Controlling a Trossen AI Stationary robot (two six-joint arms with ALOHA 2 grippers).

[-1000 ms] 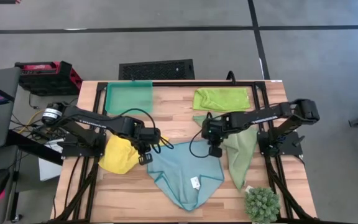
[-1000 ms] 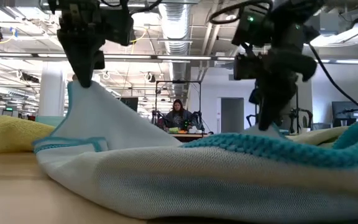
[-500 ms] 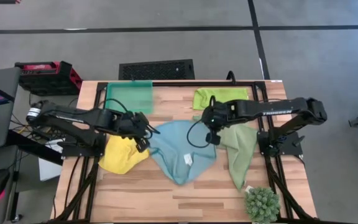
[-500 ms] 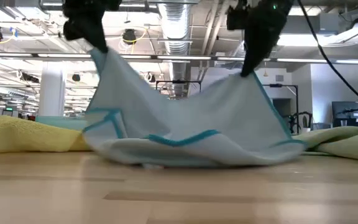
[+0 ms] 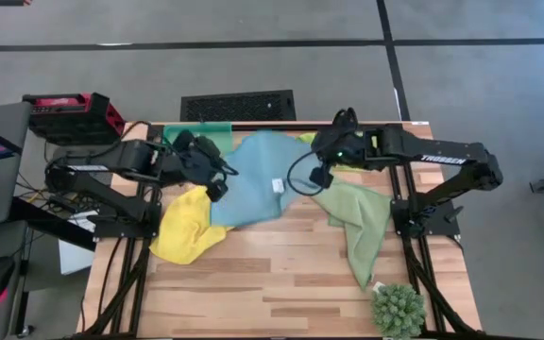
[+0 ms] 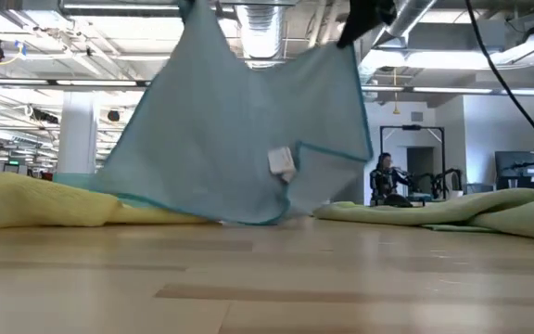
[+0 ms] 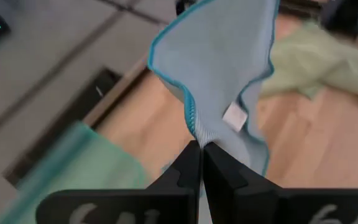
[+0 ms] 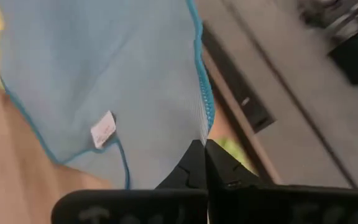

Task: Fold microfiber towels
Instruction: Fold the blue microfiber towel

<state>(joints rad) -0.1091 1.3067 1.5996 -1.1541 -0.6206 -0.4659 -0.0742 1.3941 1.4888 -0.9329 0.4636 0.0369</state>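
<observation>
Since the earlier frame both arms have carried the light blue towel (image 5: 258, 179) from the lower middle of the table to its upper middle, and it now hangs well off the wood with only its bottom edge trailing.

At far left of the high view, a red case (image 5: 72, 113) and a monitor sit beside the wooden table (image 5: 281, 283) on grey floor. The teal tray (image 5: 217, 127) peeks out at upper left, mostly behind the left arm. The left gripper (image 5: 217, 184), pinched tight on one blue corner, sits left of centre; below it lies the crumpled yellow towel (image 5: 185, 227). The white tag (image 5: 277, 186) shows mid-cloth. The right gripper (image 5: 319, 175) clamps the opposite corner, right of centre. A sliver of lime green towel (image 5: 306, 139) shows beside it, and the sage green towel (image 5: 362, 222) sprawls lower right. The spiky plant (image 5: 399, 310) stands at the bottom right corner.

The low view shows ceiling ducts, strip lights and a seated person (image 6: 385, 176) at right.
</observation>
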